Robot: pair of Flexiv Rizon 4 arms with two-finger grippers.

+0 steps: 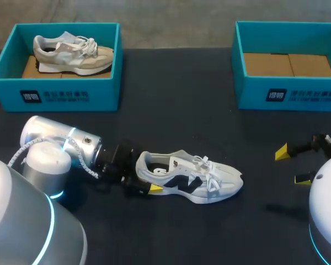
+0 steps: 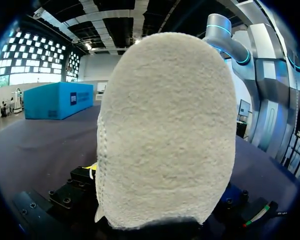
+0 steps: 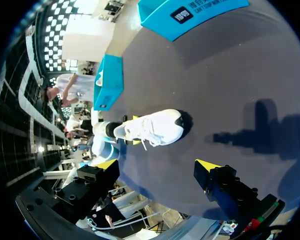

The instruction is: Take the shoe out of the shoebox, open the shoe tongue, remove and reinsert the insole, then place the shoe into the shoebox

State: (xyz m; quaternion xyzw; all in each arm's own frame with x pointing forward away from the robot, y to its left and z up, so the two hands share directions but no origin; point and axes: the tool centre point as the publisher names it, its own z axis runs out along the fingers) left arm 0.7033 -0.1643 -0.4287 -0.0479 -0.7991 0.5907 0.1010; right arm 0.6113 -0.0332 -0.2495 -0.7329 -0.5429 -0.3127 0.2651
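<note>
left gripper (image 1: 148,178) clamping the heel of the white shoe (image 1: 198,179), shoe sitting on its sole on the dark table (image 1: 176,110), toe pointing toward the right gripper (image 1: 292,164), that one hanging fingers spread, well apart

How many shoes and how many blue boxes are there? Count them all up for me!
Shoes: 2, the white shoe on the table and the beige shoe in the left box.
Boxes: 2, the left box and the right box, both blue.
Total: 4.
</note>
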